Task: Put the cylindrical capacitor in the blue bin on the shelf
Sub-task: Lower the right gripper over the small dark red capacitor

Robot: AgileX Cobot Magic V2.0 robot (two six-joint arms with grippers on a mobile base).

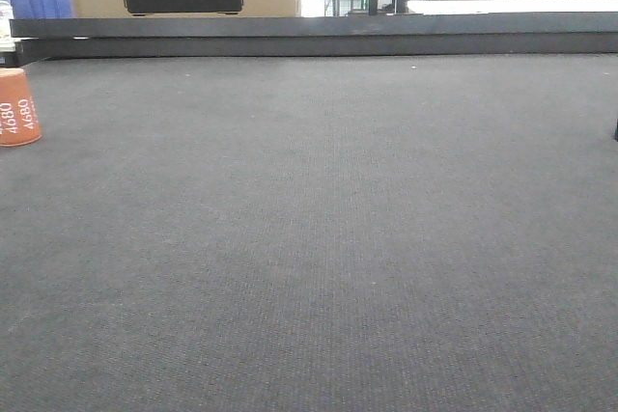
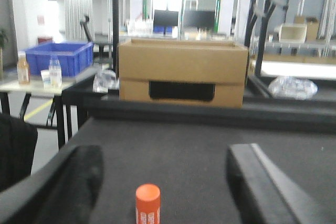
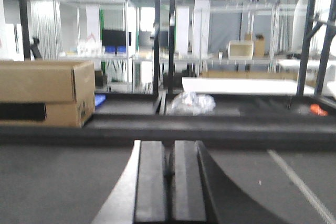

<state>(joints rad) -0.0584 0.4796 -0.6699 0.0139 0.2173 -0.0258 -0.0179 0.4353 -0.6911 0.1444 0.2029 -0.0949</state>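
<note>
One cylindrical capacitor (image 2: 147, 203) stands upright before the left claw's (image 2: 163, 156) wide-open gap.

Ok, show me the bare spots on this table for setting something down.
Nearly all the dark grey carpeted table is bare, from the near edge to the black raised rail. Only the far left is taken, by the small orange cylindrical capacitor.

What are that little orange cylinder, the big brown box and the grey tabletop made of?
The orange cylinder is probably smooth matte plastic with white printed digits. The brown box looks like cardboard: dull tan, flat panels. The tabletop seems carpet-like fabric, finely ribbed weave.
</note>
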